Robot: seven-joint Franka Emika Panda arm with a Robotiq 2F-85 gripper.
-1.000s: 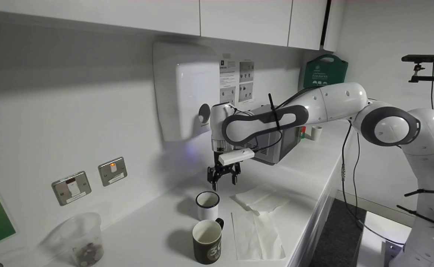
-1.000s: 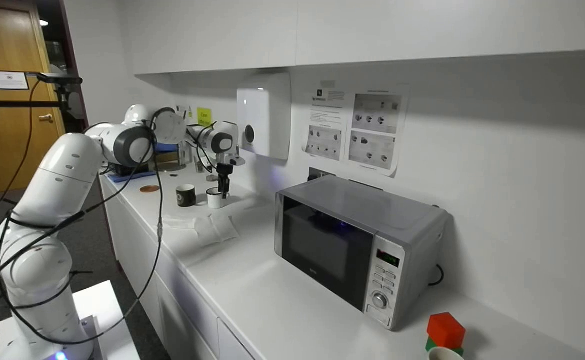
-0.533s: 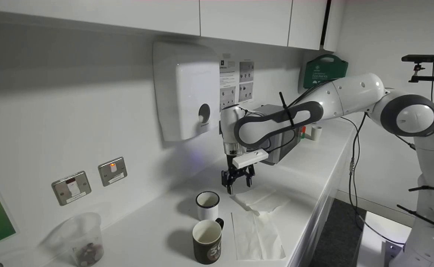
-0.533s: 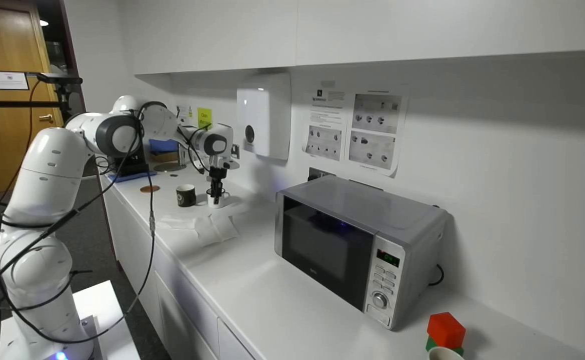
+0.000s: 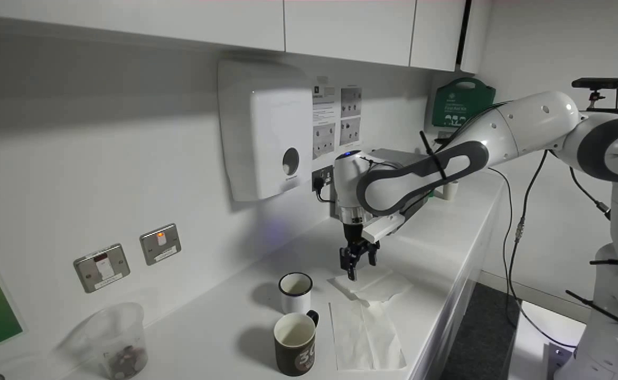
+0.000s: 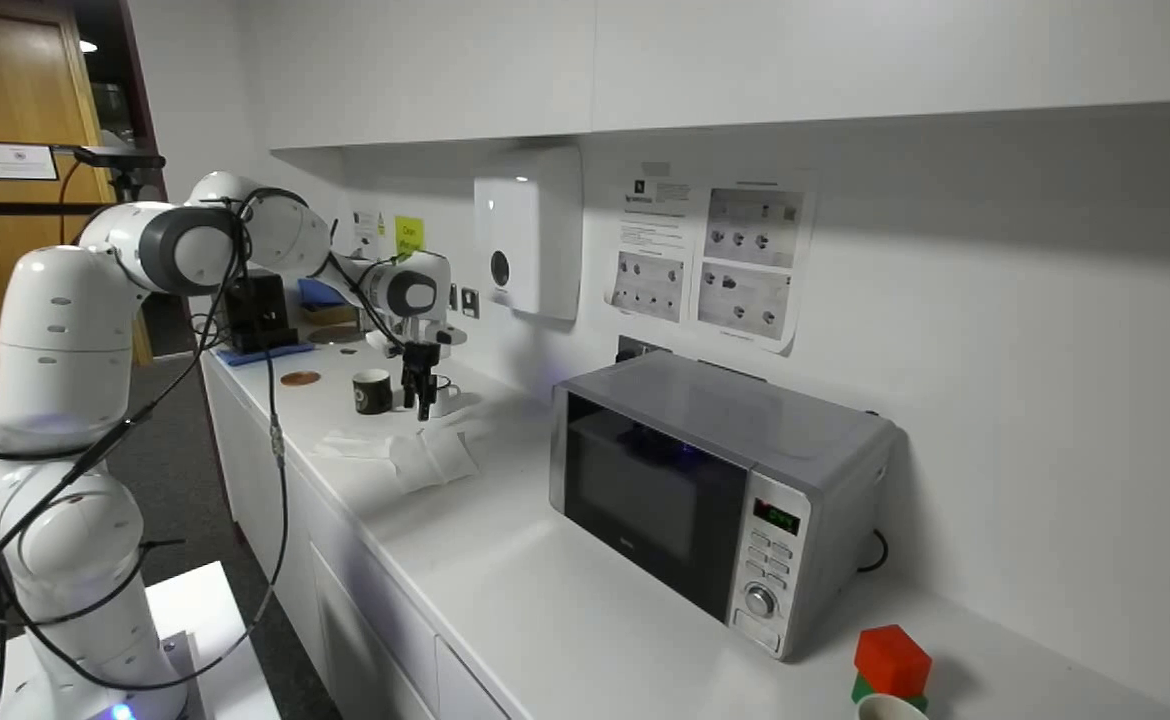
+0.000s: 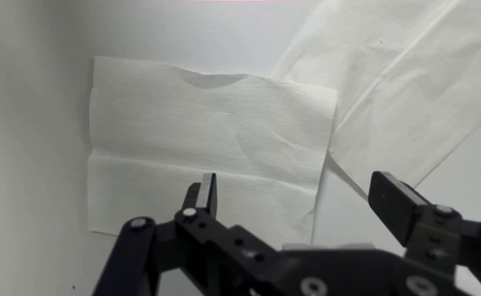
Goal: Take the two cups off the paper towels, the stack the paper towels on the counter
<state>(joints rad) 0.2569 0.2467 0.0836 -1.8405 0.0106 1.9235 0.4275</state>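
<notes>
Two creased paper towels [image 5: 370, 338] overlap near the front edge of the worktop [image 5: 208, 338]. Treat as light, limp and easily torn; pinch a crease or loose edge. The gripper [image 5: 362, 268] hangs over the far towel [image 5: 378, 288], fingers wide apart, holding nothing. It covers part of that towel in the wrist view; fingertip clearance cannot be judged.

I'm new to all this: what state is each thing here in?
Gripper: open, holding nothing
Paper towels: creased, partly overlapping, not stacked
Dark mug: upright, off the towels
White mug: upright, off the towels
Clear container: upright, partly filled, contents unclear
Microwave door: shut
Microwave display: lit
One wall switch: glowing orange
</notes>
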